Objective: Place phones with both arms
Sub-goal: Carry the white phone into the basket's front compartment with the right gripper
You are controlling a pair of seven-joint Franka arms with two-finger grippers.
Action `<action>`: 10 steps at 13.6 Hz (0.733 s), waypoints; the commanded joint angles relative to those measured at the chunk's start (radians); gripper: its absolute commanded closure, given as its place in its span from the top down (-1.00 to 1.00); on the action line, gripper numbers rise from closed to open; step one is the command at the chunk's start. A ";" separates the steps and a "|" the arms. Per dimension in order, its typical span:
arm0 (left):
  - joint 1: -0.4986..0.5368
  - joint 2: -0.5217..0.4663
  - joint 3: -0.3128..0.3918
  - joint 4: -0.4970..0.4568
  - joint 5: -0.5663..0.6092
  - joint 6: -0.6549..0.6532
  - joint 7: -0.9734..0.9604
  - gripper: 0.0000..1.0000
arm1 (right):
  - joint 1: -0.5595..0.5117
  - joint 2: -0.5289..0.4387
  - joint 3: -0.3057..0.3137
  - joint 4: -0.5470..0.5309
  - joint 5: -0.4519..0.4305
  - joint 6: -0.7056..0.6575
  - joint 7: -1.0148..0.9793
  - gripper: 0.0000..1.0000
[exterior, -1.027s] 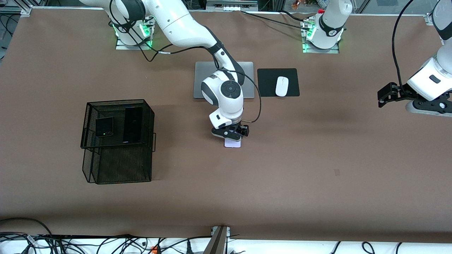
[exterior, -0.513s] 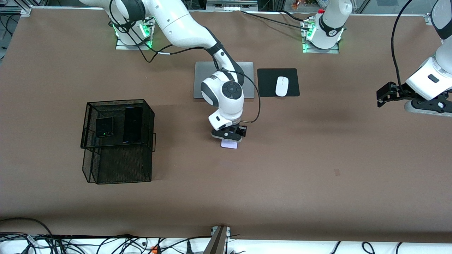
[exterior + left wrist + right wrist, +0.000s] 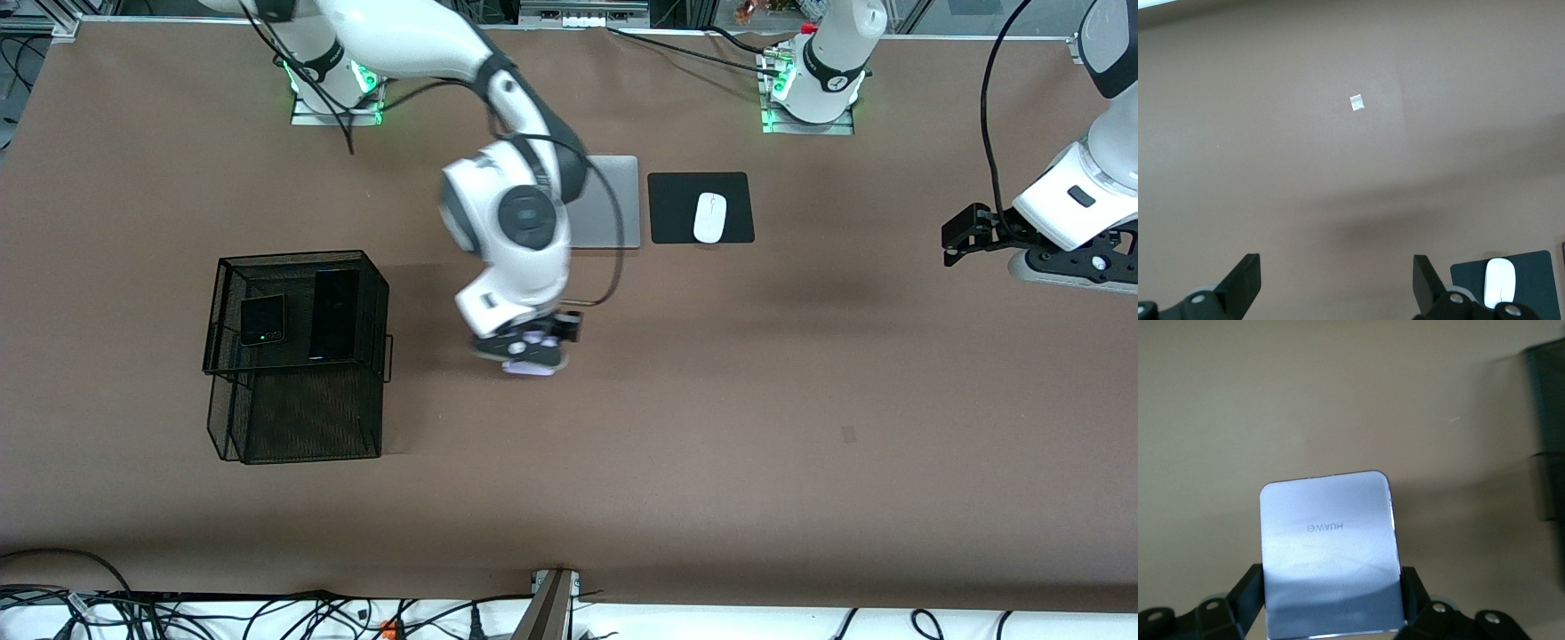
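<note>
Our right pincer has lifted the lilac phone, clamped, toward the basket; our left pincer waits open.

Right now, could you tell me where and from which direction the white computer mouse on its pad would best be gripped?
Probably across the white mouse's two long sides at mid-length, coming straight down from above. It lies flat on the black pad, its long axis pointing toward the robots' bases, with bare pad on both sides for the fingers. The open left gripper waits off to one side of the mouse.
</note>
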 commanded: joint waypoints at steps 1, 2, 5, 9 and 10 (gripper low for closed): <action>0.004 -0.009 -0.001 0.002 -0.020 -0.008 0.012 1.00 | -0.149 -0.110 0.024 -0.017 0.031 -0.135 -0.219 -0.53; 0.006 -0.006 -0.001 0.004 -0.020 -0.008 0.014 1.00 | -0.207 -0.124 0.021 -0.017 0.031 -0.171 -0.312 -0.53; 0.004 -0.004 -0.001 0.004 -0.019 -0.009 0.012 1.00 | -0.371 -0.124 0.015 -0.017 0.024 -0.193 -0.570 -0.53; 0.007 0.012 0.001 0.018 -0.019 -0.006 0.010 1.00 | -0.533 -0.075 0.021 -0.028 0.031 -0.104 -0.801 -0.53; 0.009 0.020 0.001 0.035 -0.019 -0.008 0.020 1.00 | -0.551 -0.051 0.021 -0.042 0.033 -0.063 -0.827 -0.53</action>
